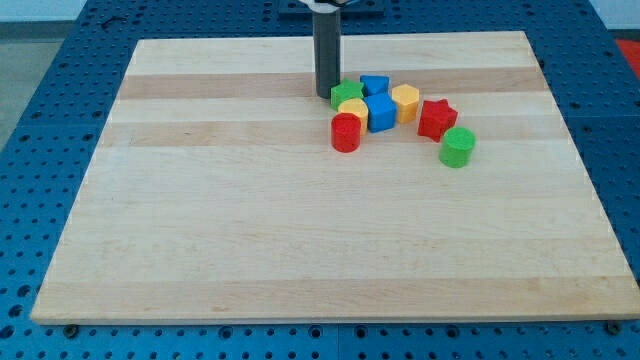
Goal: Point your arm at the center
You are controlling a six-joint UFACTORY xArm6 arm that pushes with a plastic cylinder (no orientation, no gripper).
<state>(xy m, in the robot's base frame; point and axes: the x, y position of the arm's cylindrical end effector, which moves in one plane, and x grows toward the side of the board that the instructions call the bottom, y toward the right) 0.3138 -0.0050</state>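
My tip [326,95] rests on the wooden board [250,230] near the view's top middle, just left of a cluster of blocks. A green block [346,94] sits right beside the tip. A blue block [375,85] is behind it, a blue cube [381,112] in the middle, a yellow block [353,108] partly hidden, and a yellow hexagonal block [405,101] to the right. A red cylinder [346,133] stands at the cluster's lower left. A red star [437,118] and a green cylinder [458,147] lie to the right.
The board lies on a blue perforated table [40,120]. The arm's mount [330,5] shows at the view's top edge.
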